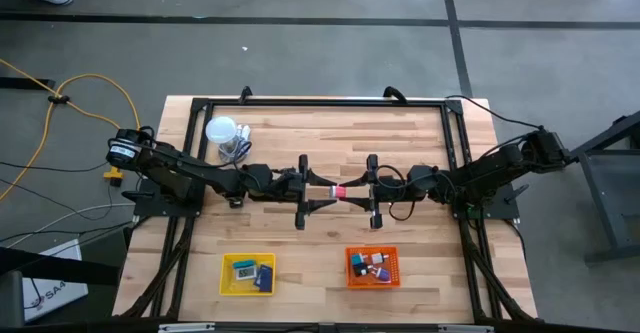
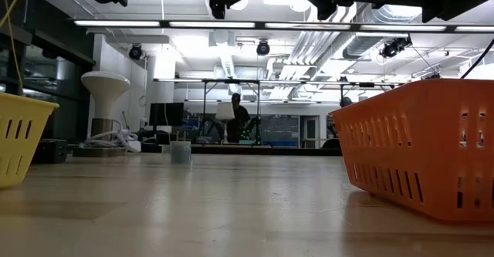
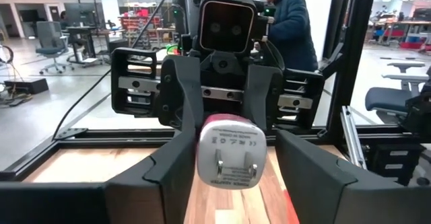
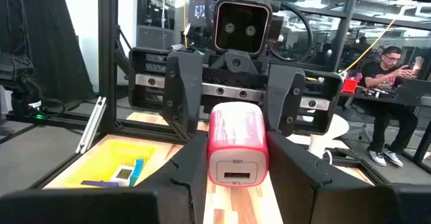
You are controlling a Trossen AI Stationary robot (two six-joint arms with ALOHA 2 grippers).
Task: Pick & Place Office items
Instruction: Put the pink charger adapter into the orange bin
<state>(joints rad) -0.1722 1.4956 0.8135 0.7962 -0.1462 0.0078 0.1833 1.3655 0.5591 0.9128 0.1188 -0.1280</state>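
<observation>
A small charger block, pink with white ends, hangs in the air over the middle of the table between my two grippers, which face each other. My right gripper is shut on it. The charger's port end faces the right wrist. My left gripper is open. Its fingers stand on either side of the charger's pronged end, with a gap showing beside one finger. Other small office items lie in the yellow tray and the orange tray. My right gripper pinches the charger's two pink sides between its two fingers. The fingers come level from the table's right side and lie along the charger. The charger is lifted clear of the table and lies level, with its prongs toward my left arm.
A white funnel-shaped thing on a solid base stands at the far left of the table. The yellow tray and orange tray sit near the front edge. Bare wood lies between them. A black frame runs round the table. People are in the room beyond.
</observation>
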